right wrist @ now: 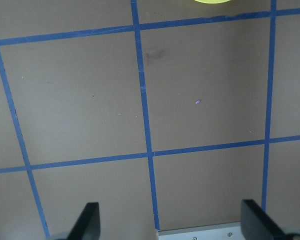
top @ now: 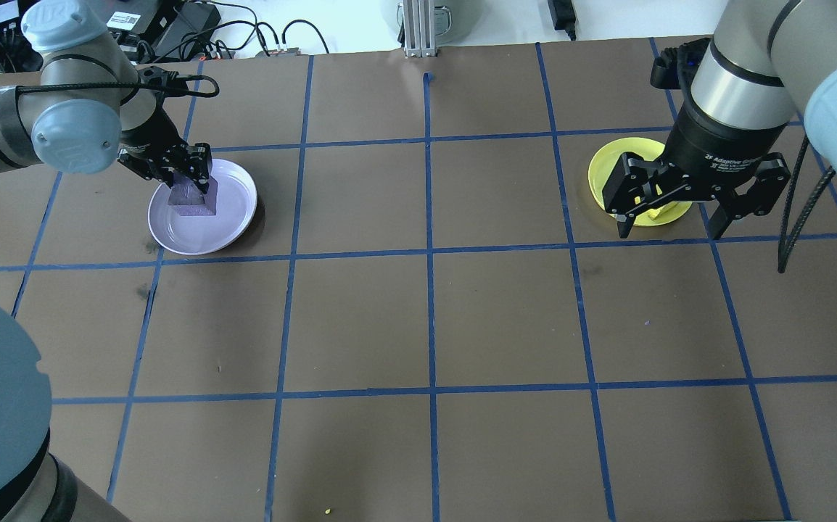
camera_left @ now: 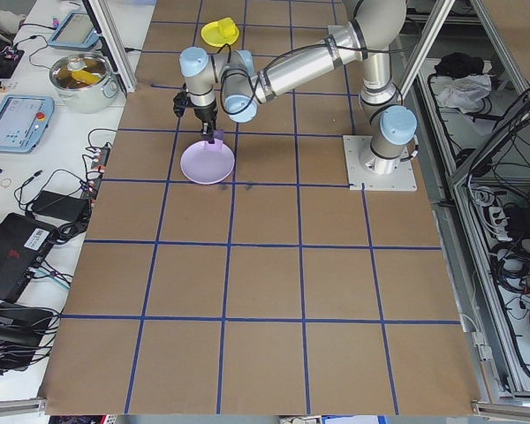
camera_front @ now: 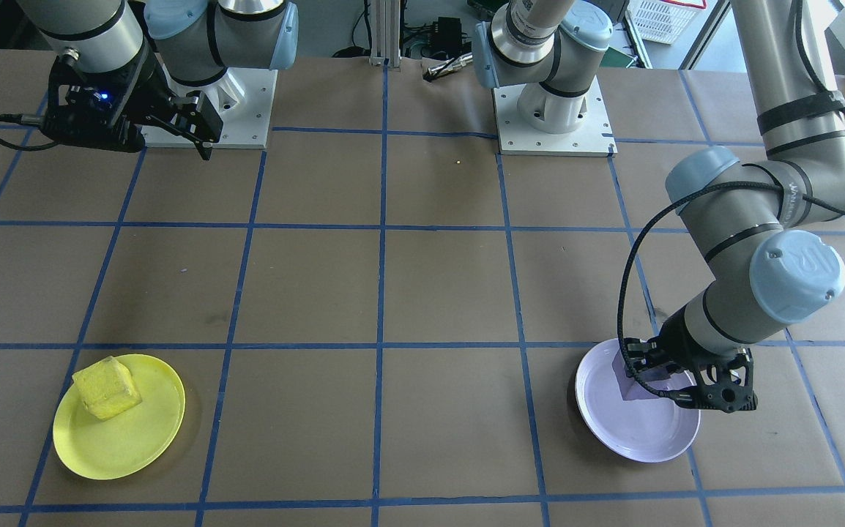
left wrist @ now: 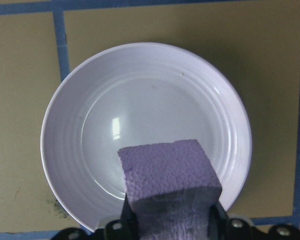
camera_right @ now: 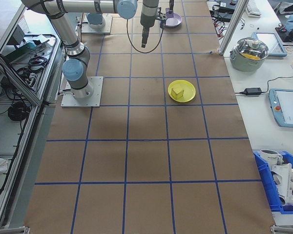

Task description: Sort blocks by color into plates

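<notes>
Holding the purple block [left wrist: 167, 172] over the lavender plate [left wrist: 75, 135], our left gripper [top: 190, 170] should lower before releasing.

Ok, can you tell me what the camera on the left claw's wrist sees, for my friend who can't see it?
A light purple foam block, held in the left claw at the bottom edge, hangs over a shiny lavender plate. The plate sits on a brown table marked with blue tape lines.
</notes>
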